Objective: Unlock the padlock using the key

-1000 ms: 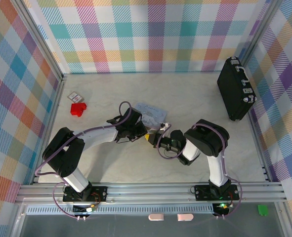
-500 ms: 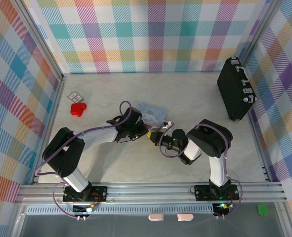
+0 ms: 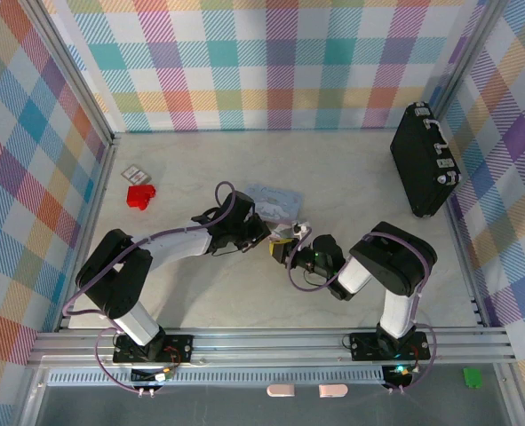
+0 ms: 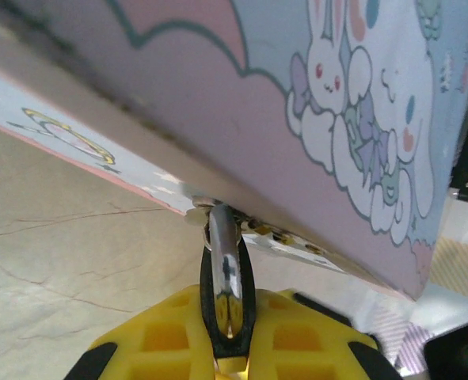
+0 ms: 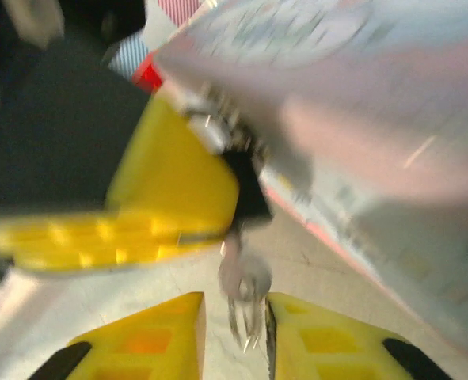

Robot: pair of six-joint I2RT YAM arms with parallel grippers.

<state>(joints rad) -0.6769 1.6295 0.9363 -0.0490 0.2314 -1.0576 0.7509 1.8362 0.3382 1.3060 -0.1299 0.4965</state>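
Note:
The tiny padlock has a silvery body and a silvery shackle that passes through the hasp of the pale blue tin. My left gripper is shut on the padlock's body, its yellow fingers on either side. In the blurred right wrist view, my left gripper's black fingertip shows under the tin. A silvery key with a ring sticks out below it. My right gripper is open around the key's ring. From above, the left gripper and right gripper meet beside the tin.
A red block and a small card lie at the far left. A black case stands against the right wall. Plaid walls enclose the pale table.
The right arm's elbow has swung out to the right and its wrist has drawn back a little from the padlock. The left arm has held still on the padlock.

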